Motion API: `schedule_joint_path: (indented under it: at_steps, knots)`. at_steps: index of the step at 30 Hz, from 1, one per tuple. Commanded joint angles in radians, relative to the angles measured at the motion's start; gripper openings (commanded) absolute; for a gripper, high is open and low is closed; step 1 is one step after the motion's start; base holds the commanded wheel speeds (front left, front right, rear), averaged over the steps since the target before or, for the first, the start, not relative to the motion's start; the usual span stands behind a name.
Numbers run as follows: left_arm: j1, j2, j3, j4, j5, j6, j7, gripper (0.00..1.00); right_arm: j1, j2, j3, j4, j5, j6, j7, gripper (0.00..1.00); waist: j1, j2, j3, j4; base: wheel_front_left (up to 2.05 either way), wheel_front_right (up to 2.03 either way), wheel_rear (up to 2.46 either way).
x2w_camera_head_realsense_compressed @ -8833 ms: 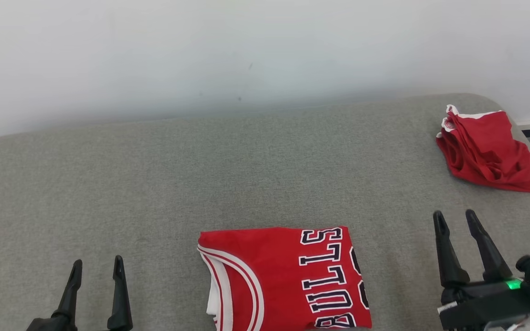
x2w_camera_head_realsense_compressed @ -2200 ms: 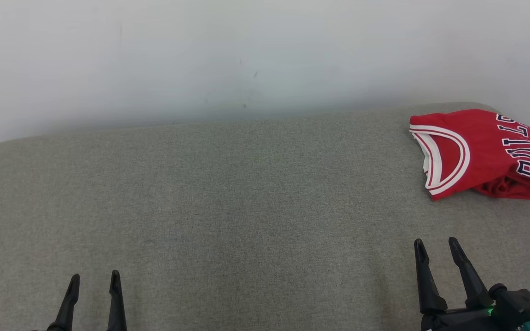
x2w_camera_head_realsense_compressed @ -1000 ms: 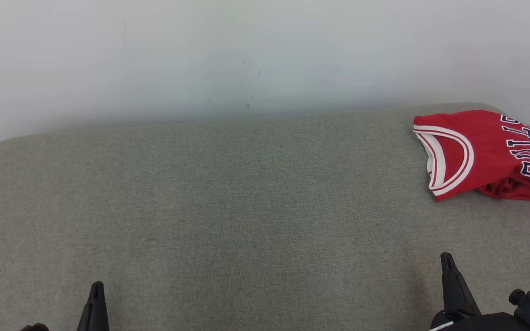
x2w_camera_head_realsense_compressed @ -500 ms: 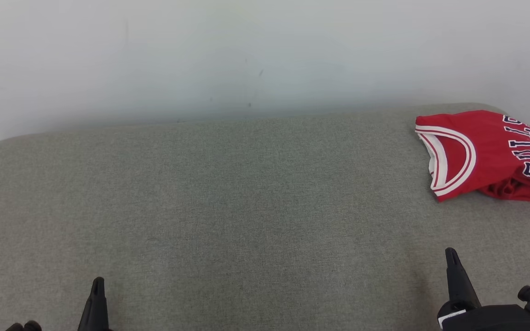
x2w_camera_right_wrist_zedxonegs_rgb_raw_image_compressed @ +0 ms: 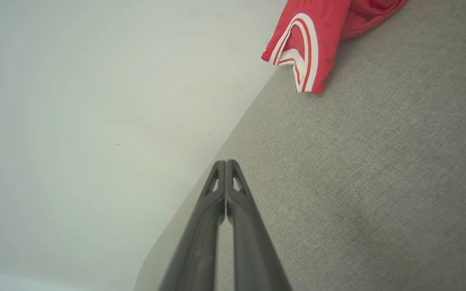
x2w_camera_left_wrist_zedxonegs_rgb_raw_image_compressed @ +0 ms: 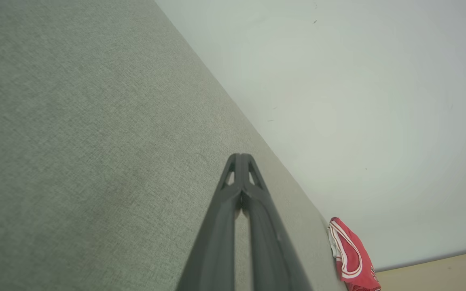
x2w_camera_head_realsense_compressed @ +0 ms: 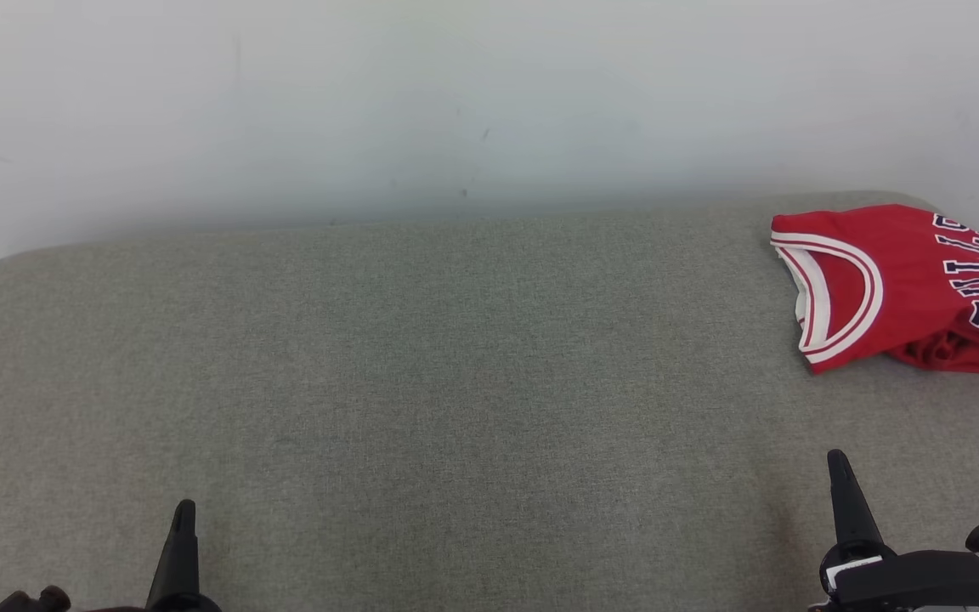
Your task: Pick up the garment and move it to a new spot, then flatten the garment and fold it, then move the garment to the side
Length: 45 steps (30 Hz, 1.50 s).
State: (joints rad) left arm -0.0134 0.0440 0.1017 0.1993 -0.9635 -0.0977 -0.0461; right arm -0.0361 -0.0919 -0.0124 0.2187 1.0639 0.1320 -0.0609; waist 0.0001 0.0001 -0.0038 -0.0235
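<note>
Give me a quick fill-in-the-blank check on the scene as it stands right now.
The folded red jersey with dark white-outlined lettering lies at the far ____ end of the grey fabric-covered surface.
The left gripper and the right gripper are both ____.
The jersey's curved trim is striped red and ____.
Missing words: right; shut; white.

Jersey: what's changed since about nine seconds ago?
The jersey went from near centre to the far right and now lies free on the other red garment. Both the left gripper and right gripper, open then, are now shut and empty. The red garment stayed at the far right.
</note>
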Motion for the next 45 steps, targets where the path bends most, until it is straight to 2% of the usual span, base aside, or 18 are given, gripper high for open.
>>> schedule_joint_path:
  at_steps: [1,45]
  knots:
    - [-0.022,0.005,0.004,-0.005,-0.035,-0.006,0.008,0.00,-0.018,0.001,-0.006,-0.007,0.030,-0.001,0.008,0.00,-0.0001,-0.0001,0.000,0.001,0.00,0.00,0.00]
    - [-0.083,0.008,0.012,0.035,-0.464,-0.029,0.117,0.00,-0.063,0.018,-0.058,0.018,0.408,-0.002,0.113,0.00,-0.0001,-0.0001,0.003,0.015,0.00,0.00,0.00]
